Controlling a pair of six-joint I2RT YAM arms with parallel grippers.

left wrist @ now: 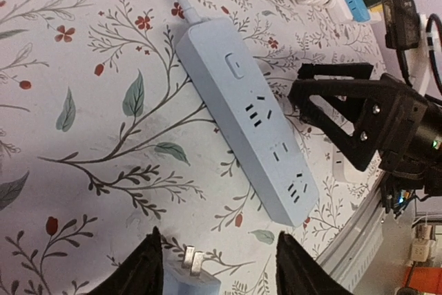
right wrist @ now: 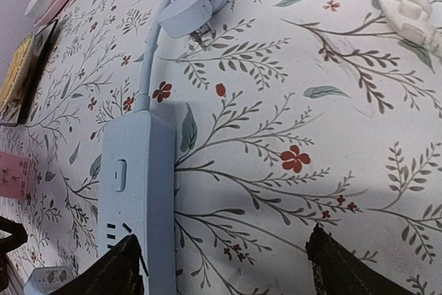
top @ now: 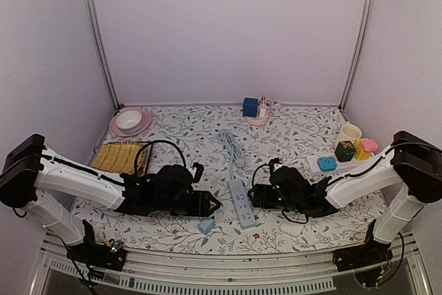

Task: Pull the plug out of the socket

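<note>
A pale blue power strip point(top: 240, 202) lies on the flowered cloth between my arms, its sockets empty; it also shows in the left wrist view point(left wrist: 242, 108) and the right wrist view point(right wrist: 135, 191). A small pale blue plug point(top: 206, 225) lies loose on the cloth just left of the strip's near end. In the left wrist view the plug point(left wrist: 190, 274) rests prongs up between my fingers, close to one finger. My left gripper point(top: 210, 205) point(left wrist: 221, 267) is open. My right gripper point(top: 254, 197) point(right wrist: 228, 267) is open and empty, one finger at the strip's right edge.
The strip's cord point(top: 231, 144) coils toward the back. A pink plate with a bowl point(top: 130, 122) and a yellow item in a black tray point(top: 121, 157) sit left. A blue cube point(top: 250, 107), a cup point(top: 349, 132) and coloured blocks point(top: 345, 151) sit at the back and right.
</note>
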